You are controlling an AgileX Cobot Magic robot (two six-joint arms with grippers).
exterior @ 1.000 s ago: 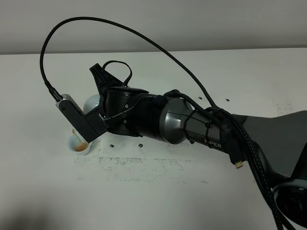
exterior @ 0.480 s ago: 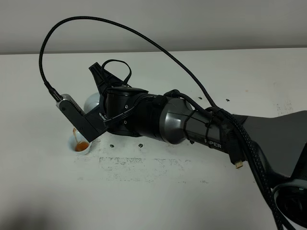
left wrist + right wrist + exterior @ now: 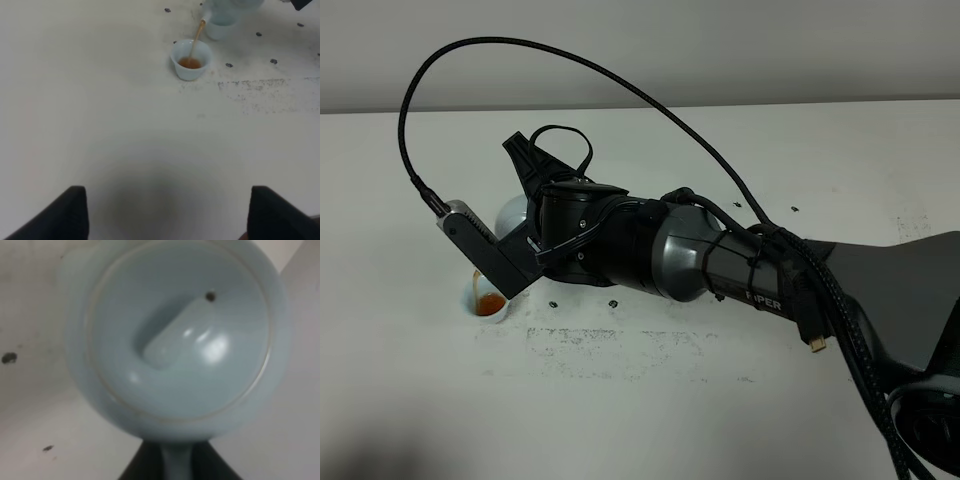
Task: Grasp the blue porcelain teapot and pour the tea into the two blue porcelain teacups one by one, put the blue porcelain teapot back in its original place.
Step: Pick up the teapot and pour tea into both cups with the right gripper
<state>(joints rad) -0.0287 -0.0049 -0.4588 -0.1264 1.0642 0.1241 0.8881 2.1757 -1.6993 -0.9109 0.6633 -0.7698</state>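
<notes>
Blue porcelain teapot [image 3: 510,213] hangs tipped over the white table [image 3: 650,420], at about nine o'clock from the middle of the high view. Its loop handle is clenched in the right gripper [image 3: 175,467], with a dark finger on either side of it. The right arm [image 3: 720,265] comes in from four o'clock and stretches low across the table toward ten o'clock, the wrist rolled and the grey wrist camera [image 3: 480,245] jutting out beside the pot.

A thin stream of tea [image 3: 196,40] runs from the spout into a teacup [image 3: 488,303] at seven o'clock of the pot; reddish-brown liquid already lies in it. The second teacup [image 3: 219,27] stands just beside the first, at its one o'clock, under the pot's belly.

The left gripper [image 3: 172,220] hovers with its fingers spread wide and holds nothing, well apart from the cups at its twelve o'clock.

The table bears a speckled scuffed patch [image 3: 610,345] and small dark dots. A pale wall [image 3: 720,50] backs it, and a black cable [image 3: 580,60] arches high over the arm, which hides most of the pot from above.
</notes>
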